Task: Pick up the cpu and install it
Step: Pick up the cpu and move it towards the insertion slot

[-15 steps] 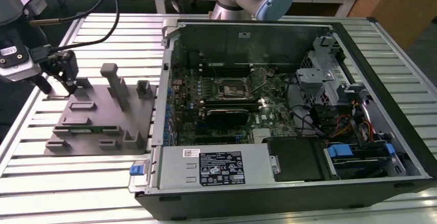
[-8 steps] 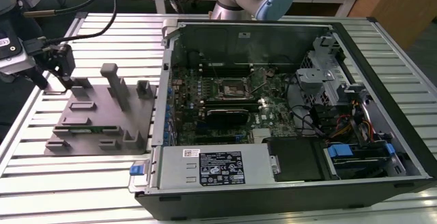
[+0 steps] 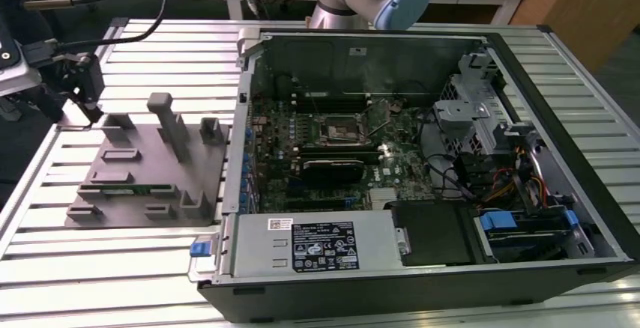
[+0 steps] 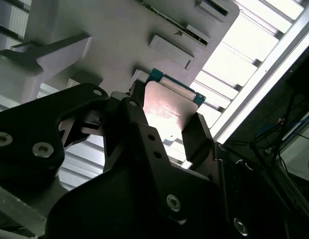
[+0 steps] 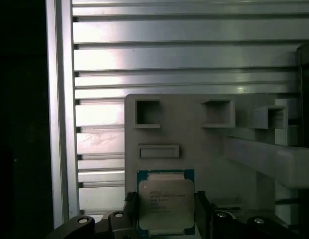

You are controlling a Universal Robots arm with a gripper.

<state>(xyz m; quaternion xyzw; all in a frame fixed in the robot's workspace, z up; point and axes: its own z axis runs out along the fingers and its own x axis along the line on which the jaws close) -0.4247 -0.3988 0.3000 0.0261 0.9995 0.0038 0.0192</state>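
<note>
Above the grey tray (image 5: 194,144), the end effector (image 5: 165,211) is clamped on the cpu (image 5: 166,196).

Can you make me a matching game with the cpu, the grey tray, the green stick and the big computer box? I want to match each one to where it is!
Things:
1. cpu
2. grey tray
3. green memory stick
4. computer case

Places:
A. lying open, circuit boards showing
B. between the fingers
C. flat on the slatted table, at the exterior view's left
D. lying in the tray

Pairs: 1-B, 2-C, 3-D, 4-A
</note>
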